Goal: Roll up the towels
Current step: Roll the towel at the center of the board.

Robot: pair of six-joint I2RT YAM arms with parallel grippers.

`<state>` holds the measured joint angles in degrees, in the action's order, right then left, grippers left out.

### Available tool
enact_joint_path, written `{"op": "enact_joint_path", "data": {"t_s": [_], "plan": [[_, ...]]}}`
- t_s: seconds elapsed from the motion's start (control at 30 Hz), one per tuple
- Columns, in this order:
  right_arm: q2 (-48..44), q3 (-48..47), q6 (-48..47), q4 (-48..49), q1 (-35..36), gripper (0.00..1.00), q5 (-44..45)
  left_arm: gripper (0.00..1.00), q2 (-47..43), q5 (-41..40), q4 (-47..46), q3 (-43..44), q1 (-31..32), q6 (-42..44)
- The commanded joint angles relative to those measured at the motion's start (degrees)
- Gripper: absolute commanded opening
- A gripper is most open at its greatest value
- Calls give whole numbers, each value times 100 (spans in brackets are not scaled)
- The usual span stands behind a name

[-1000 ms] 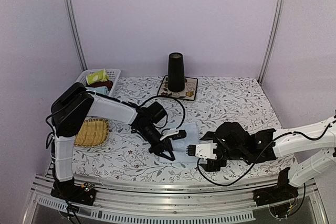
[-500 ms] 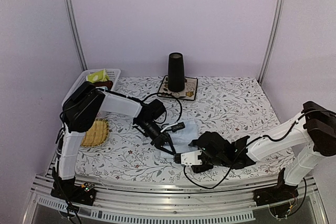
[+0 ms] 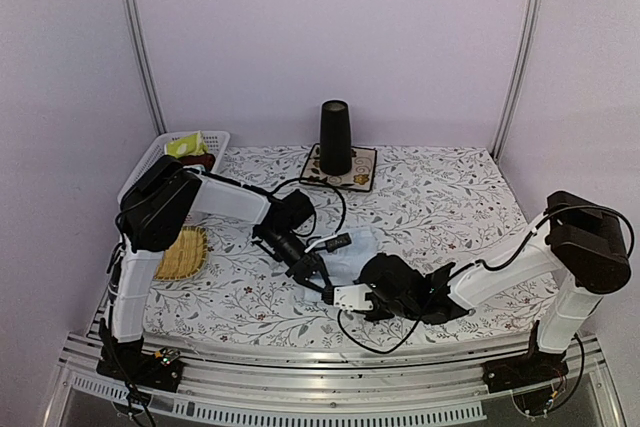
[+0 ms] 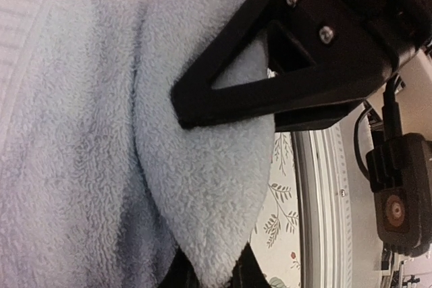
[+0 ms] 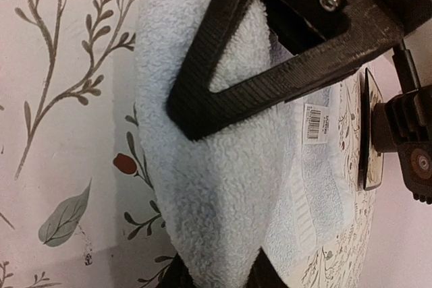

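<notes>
Soft, nubbly terry-cloth blue towel (image 4: 81, 166)

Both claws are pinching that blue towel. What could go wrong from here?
The left gripper and right gripper each pinch only a soft fold of the light blue towel, so it may slip free during rolling. Seen from above, the two sit almost touching, so they might bump each other.
</notes>
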<state>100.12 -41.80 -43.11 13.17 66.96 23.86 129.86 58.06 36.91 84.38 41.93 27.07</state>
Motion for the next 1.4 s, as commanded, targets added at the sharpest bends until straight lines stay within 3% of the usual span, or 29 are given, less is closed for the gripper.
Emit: {"op": "enact_joint_path", "data": {"t_s": [0.0,0.1,0.13,0.2,0.27,0.4,0.73,0.9,1.37], "plan": [[125,-293,291,-372,-167,11,-344,2,-89,-497,171,-207,-120,170],[97,-447,392,-754,-280,5,-717,10,-318,-657,153,-271,-149,200],[82,-499,435,-865,-318,4,-866,29,-426,-756,133,-306,-157,186],[74,-611,520,-1111,-376,4,-1151,49,-701,-1124,-8,-458,-174,117],[78,-688,598,-1298,-400,4,-1405,62,-1039,-1424,-191,-721,-193,93],[162,-923,842,-1778,-475,3,-1951,76,-1974,-2176,-768,-1320,-253,-24],[558,-2088,1562,-3243,-848,3,-4114,80,-4913,-3581,-3734,-4426,-175,451],[920,-2546,1769,-3770,-1111,4,-4863,81,-5983,-3826,-4349,-5438,140,1057],[2000,-3668,2171,-4730,-1613,8,-6647,70,-5163,-5274,-4825,-5671,1773,1592]]}}
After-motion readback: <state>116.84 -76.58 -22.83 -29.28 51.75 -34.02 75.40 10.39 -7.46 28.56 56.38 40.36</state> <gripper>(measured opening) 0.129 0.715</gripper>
